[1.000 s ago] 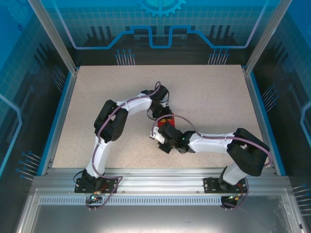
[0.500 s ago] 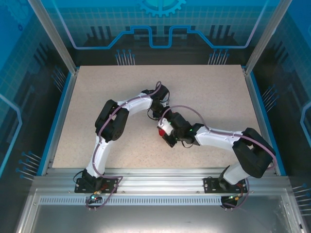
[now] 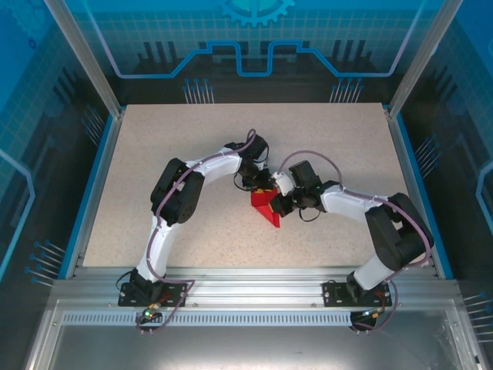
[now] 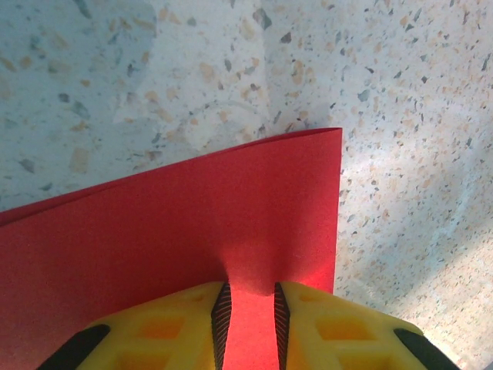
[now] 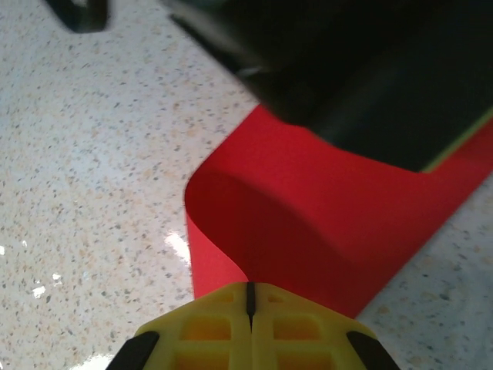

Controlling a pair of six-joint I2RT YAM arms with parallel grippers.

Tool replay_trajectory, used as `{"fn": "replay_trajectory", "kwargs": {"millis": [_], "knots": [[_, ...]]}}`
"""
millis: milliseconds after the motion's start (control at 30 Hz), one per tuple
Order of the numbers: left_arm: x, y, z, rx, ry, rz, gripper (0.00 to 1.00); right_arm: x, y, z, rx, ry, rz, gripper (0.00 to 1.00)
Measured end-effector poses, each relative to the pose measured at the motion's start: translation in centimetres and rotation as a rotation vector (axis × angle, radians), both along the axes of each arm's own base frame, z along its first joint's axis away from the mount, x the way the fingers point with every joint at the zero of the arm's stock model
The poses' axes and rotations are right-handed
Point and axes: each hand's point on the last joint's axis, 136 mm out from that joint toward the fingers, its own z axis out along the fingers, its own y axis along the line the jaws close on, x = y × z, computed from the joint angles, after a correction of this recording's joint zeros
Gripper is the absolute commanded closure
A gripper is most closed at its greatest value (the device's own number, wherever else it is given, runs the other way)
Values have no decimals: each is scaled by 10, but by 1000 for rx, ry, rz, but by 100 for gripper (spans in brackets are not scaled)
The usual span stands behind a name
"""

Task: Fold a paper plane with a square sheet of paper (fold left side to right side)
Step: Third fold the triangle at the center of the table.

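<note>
both tools on the red sheet at mid-worktop

the square sheet of paper (image 3: 264,208) lies on the speckled worktop (image 3: 154,154), between the two tools and touching both. from above, it sits just under the tip of the left tool (image 3: 259,185), and the right tool (image 3: 278,202) meets it at its own tip.

in the left wrist view, the left tool's yellow fingers (image 4: 162,327) stand a narrow gap apart and bear on the sheet. red paper shows in the gap, with a small pucker just ahead of the tips. the sheet spreads ahead and off to one side of this tool, with a straight edge and one corner just beyond the fingers. whether any paper is nipped between them cannot be told.

in the right wrist view, the right tool's fingers (image 5: 208,327) are pressed fully together on an edge of the sheet. just ahead of those tips the paper rises off the worktop in a soft rounded bend. beyond the bend, the left tool's dark body sits over the red.
</note>
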Motion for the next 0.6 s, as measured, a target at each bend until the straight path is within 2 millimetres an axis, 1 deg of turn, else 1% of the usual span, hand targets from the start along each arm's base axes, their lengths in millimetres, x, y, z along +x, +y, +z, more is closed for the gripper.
{"fn": "replay_trajectory", "kwargs": {"millis": [133,200,367,500,600], "knots": [[0,0,0,0,-2,-3,73,7,-6,-12,10,78,-41,100],[0,0,0,0,-2,-3,73,10,-6,-16,14,109,-53,100],[0,0,0,0,-2,-3,73,20,-3,-16,20,128,-73,100],[0,0,0,0,-2,-4,73,26,-8,-18,21,142,-97,100],[0,0,0,0,-2,-4,73,27,-11,-20,15,156,-110,100]]}}
